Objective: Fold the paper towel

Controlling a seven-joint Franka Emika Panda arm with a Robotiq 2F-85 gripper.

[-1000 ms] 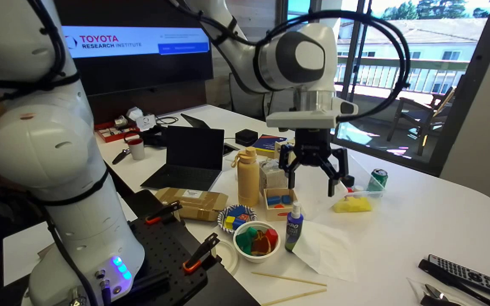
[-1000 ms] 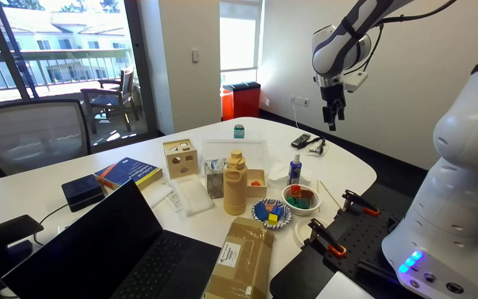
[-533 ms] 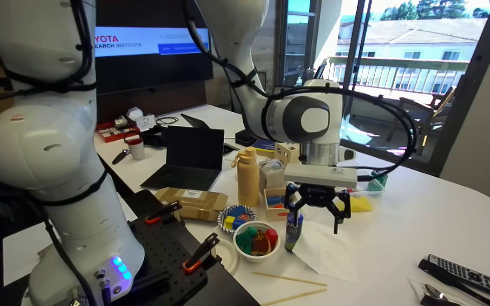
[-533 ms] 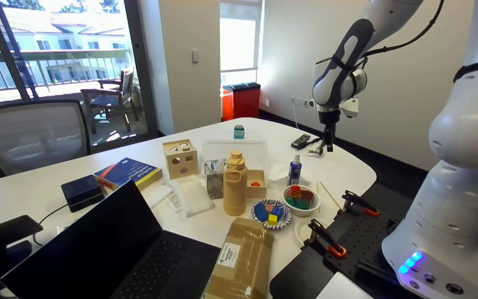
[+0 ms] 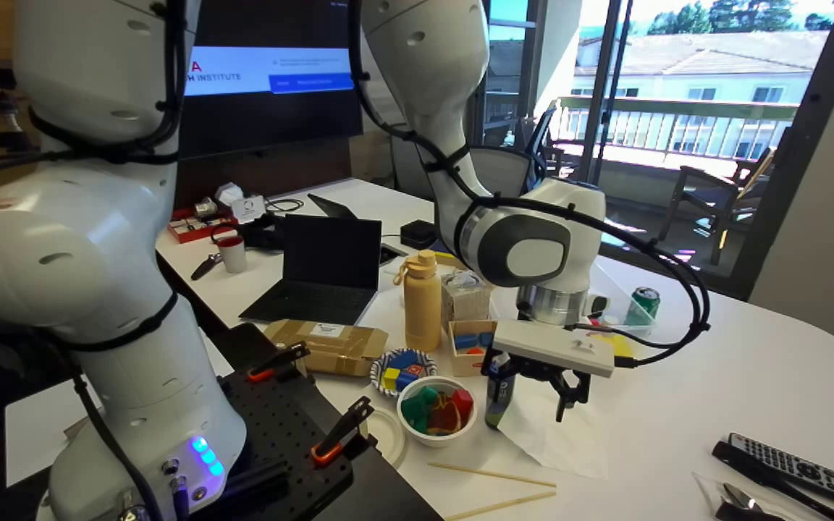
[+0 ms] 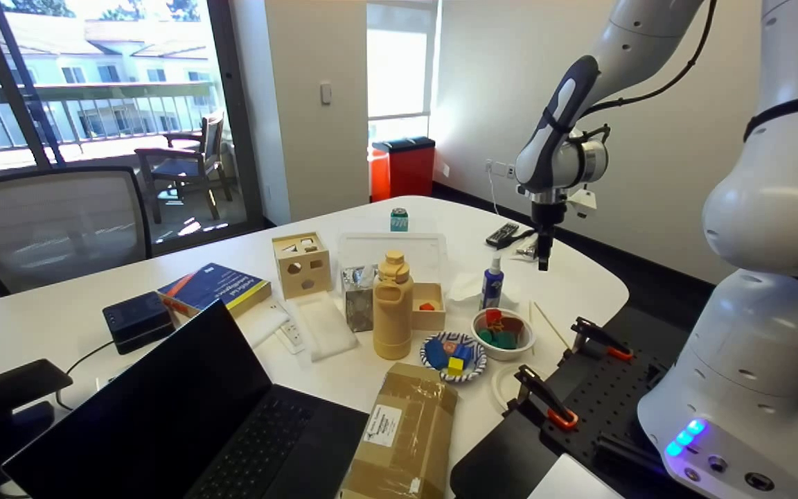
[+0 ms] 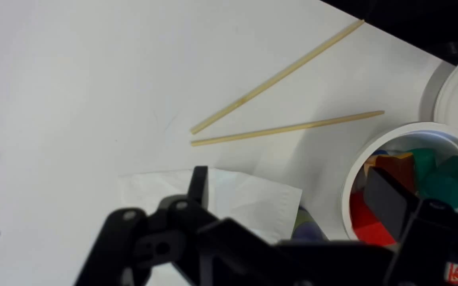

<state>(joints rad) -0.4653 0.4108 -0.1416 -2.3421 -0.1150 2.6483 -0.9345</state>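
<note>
A white bench carries the things. The white arm reaches out over it. An open laptop with a dark screen stands on the bench, and a brown parcel lies just beside it. The white towel lies spread on the bench. A tan flask stands upright near the parcel. The claw hangs above the bench, clear of the towel, its fingers wide apart, holding nothing; in the wrist view one finger hides part of the towel, the other part of the bowl. The purple spray stands upright between bowl and towel; whether it touches the towel I cannot tell. Two thin sticks lie near the bowl, which holds red and green blocks.
</note>
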